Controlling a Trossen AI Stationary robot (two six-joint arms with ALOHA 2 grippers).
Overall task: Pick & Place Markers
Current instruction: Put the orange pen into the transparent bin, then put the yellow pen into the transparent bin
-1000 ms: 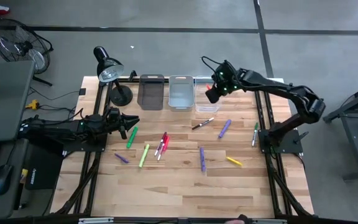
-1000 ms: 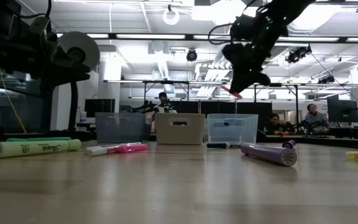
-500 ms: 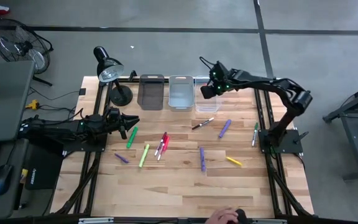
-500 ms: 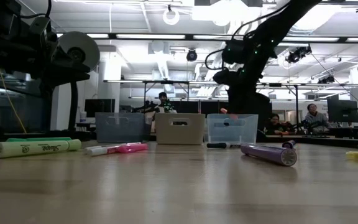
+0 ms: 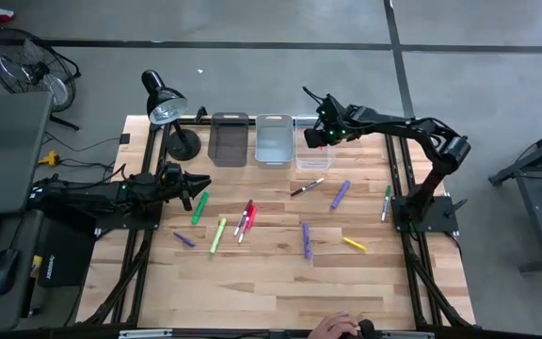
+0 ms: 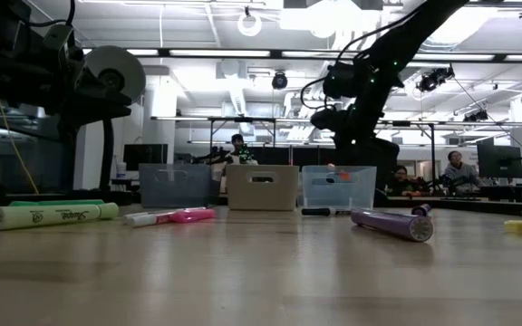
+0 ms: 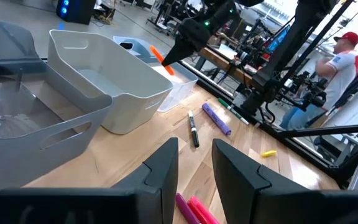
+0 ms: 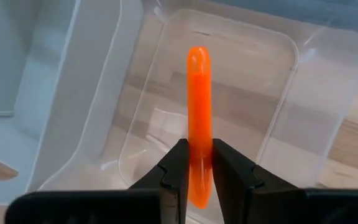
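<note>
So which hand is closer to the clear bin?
Right. The right hand is over the clear bin, holding an orange marker; the left hand waits across the table beside a green marker.

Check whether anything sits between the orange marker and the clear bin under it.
Nothing visible does. The right gripper holds the orange marker above the clear bin, whose floor looks bare under it.

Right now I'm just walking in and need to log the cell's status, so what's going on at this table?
The robot is sorting markers into bins. The right gripper holds an orange marker between its jaws, over the clear bin at the table's far edge. The left gripper waits at the left side, holding nothing. Other markers, including a purple marker and a lime marker, lie on the wooden table.
</note>
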